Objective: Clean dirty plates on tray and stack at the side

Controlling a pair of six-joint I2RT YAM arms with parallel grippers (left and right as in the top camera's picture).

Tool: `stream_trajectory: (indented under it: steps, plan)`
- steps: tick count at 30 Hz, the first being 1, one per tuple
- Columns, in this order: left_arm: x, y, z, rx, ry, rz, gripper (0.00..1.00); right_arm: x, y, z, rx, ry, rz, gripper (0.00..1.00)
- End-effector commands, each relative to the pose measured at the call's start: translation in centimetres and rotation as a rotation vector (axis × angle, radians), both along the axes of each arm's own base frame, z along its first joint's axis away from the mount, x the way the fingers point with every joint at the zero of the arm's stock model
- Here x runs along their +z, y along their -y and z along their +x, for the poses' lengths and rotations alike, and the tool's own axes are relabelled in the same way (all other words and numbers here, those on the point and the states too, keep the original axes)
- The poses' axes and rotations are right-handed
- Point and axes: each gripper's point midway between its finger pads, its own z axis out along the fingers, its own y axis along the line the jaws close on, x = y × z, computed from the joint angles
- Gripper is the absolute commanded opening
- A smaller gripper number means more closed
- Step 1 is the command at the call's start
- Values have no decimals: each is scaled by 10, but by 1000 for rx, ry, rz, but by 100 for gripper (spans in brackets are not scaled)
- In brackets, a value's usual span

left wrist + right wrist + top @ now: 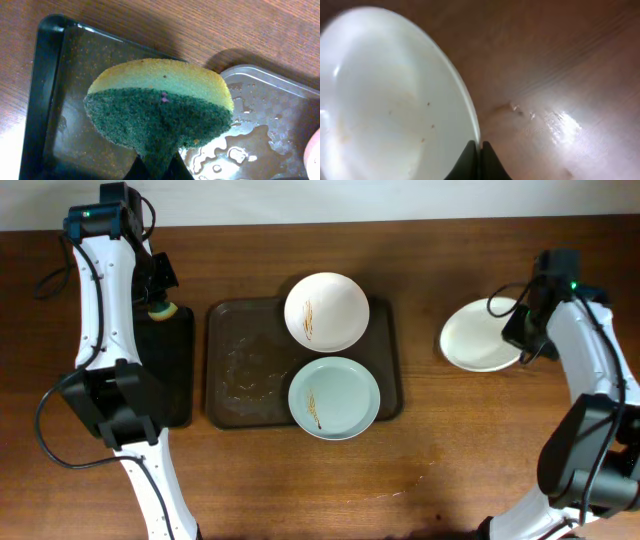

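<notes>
The brown tray [235, 365] holds a white plate [326, 311] at its back right and a pale blue-green plate [334, 397] at its front right, each with brown-orange smears. A third white plate [480, 336] is to the right of the tray, off it. My right gripper [521, 330] is shut on its rim [476, 135]; small specks show inside the plate [385, 110]. My left gripper [158, 298] is shut on a yellow-and-green sponge [160, 107] and holds it above the black tray [65, 120].
The narrow black tray [170, 365] lies left of the brown tray. The brown tray's left half is wet [260, 125]. Bare wooden table [470, 450] lies in front and to the right.
</notes>
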Motion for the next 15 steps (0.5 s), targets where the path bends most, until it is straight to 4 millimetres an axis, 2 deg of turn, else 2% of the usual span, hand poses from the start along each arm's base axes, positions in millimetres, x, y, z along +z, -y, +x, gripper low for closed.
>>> stream_trajectory:
  steps: [1,2,3,4,5,6,7,8,9,10,12,14,15]
  plan:
    - [6,1,2,-18,18,1,1,-30,-6,-14,0,-22,12,12]
    - [6,1,2,-18,18,1,1,-32,-7,-18,0,-36,16,43]
    - [6,1,2,-18,18,1,1,-28,-9,-17,10,-36,29,47]
    - [6,1,2,-18,18,1,1,-12,-19,-9,73,-21,75,49]
    - [6,1,2,-18,18,0,1,21,-34,1,104,33,156,47]
    - [5,5,2,-27,17,-21,1,79,-75,19,239,158,299,43]
    - [5,11,3,-59,23,-53,1,103,-101,25,324,218,359,43]
    - [6,16,4,-83,30,-79,1,119,-127,27,392,254,400,44]
    - [6,22,6,-124,38,-102,1,121,-170,20,491,226,429,47]
    - [6,28,6,-171,38,-111,1,98,-208,6,568,135,453,49]
    - [6,44,3,-272,22,-103,1,46,-249,-24,628,-43,470,48]
    - [5,57,4,-301,18,-101,1,-4,-274,-57,662,-201,489,48]
    - [6,62,4,-311,20,-101,1,-21,-287,-67,693,-250,492,48]
